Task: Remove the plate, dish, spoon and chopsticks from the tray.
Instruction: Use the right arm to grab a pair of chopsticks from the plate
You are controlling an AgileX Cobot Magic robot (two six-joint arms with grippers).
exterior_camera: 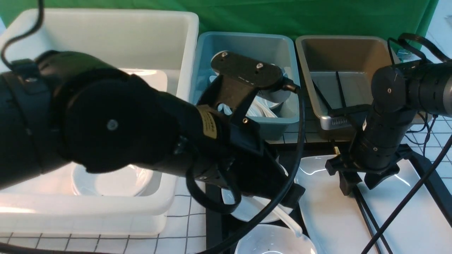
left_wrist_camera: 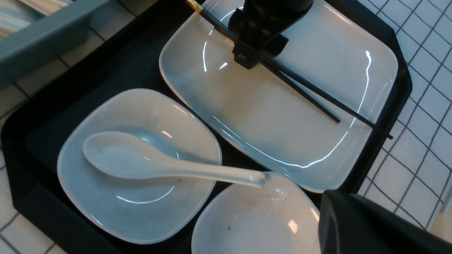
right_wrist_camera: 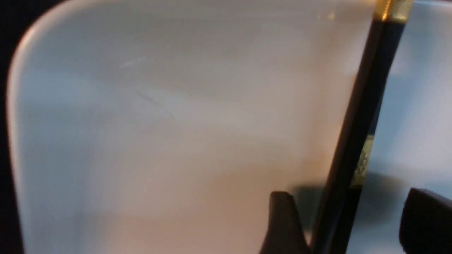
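Nothing has left the tray (left_wrist_camera: 116, 60) yet, by my reading, so the whole job is ahead of me. On the far left of the bench (exterior_camera: 183, 211) the white bin (exterior_camera: 106, 31) holds a twin plate and a small dish. My left claw (left_wrist_camera: 335, 211) hangs over the tray's left half with its jaws pressed together on nothing. Below it the dish (left_wrist_camera: 141, 197) sits on the left of the tray. The spoon (left_wrist_camera: 141, 162) lies bowl-up in it, and its handle reaches over the rim of a second small dish (left_wrist_camera: 254, 222) at the near edge. Beyond the tray the blue bin (exterior_camera: 247, 42) has white spoons in it.

The plate (left_wrist_camera: 268, 116) fills the right half of the tray. The chopsticks (left_wrist_camera: 310, 91) lie on it from far to near, gold-banded thick ends toward the far side. One thin tip runs out over the plate's rim. My right claw (exterior_camera: 362, 181) is down over them near the thick ends with its jaws spread. My right wrist view shows a stick running between the two fingers, closer to one than the other and not yet pinched. I cannot tell whether both sticks sit inside the gap.

Far right, the brown bin (exterior_camera: 339, 49) already holds black sticks, so I take it as where this pair belongs. Plate, dish and spoon come after
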